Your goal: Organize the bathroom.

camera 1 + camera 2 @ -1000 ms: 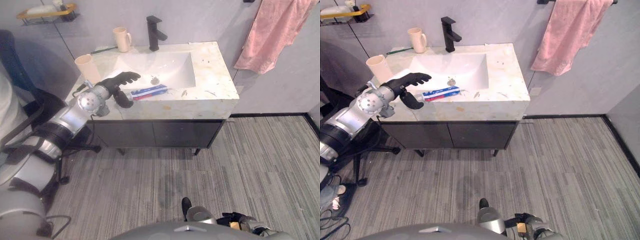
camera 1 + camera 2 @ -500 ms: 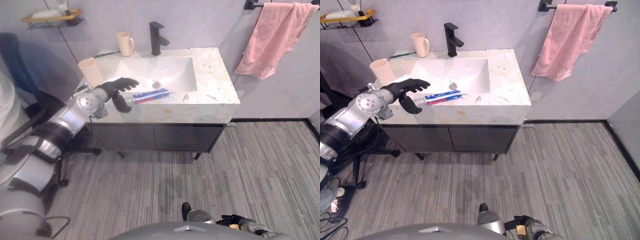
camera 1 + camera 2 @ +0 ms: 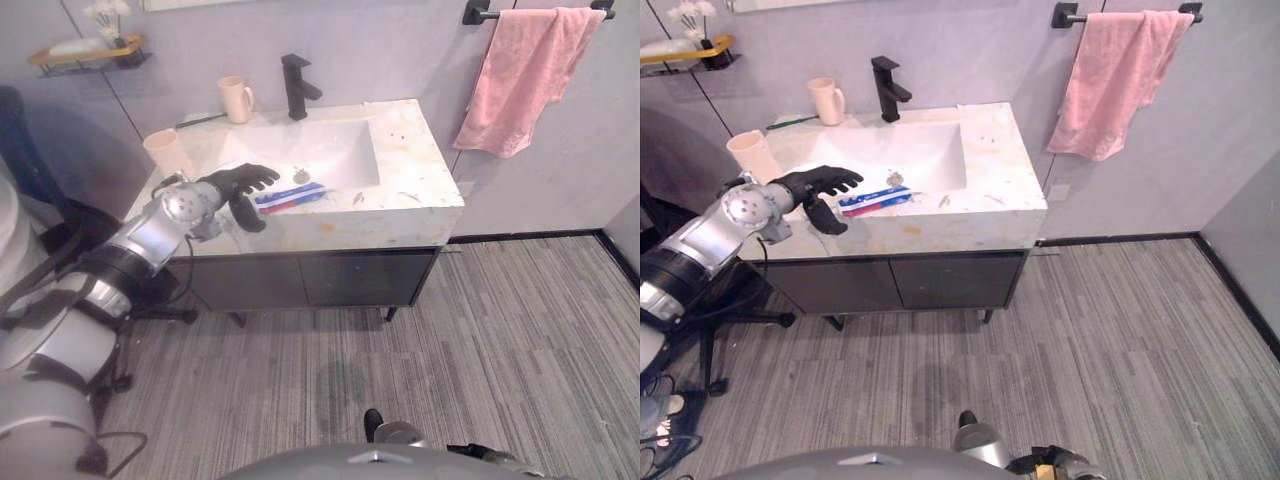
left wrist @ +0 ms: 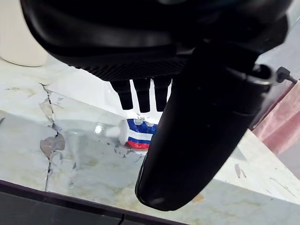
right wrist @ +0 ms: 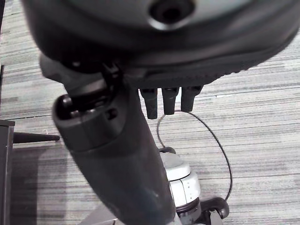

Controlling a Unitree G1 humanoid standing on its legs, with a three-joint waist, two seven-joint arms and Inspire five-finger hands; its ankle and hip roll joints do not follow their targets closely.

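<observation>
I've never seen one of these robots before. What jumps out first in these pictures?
The robot's dark left hand reaches over the front of the marble sink counter, fingers spread open just beside a blue, white and red toothpaste tube lying at the basin's front edge. A pink towel hangs from a bar on the wall to the right. A black tap stands behind the basin, with a cream mug to its left.

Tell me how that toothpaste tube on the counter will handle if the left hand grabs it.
The toothpaste tube lies flat on the counter beside the basin, so it probably won't roll. It looks like a soft tube and may dent under a squeeze. Its glossy skin could slip. The left hand, open at its cap end, would likely find it light.
</observation>
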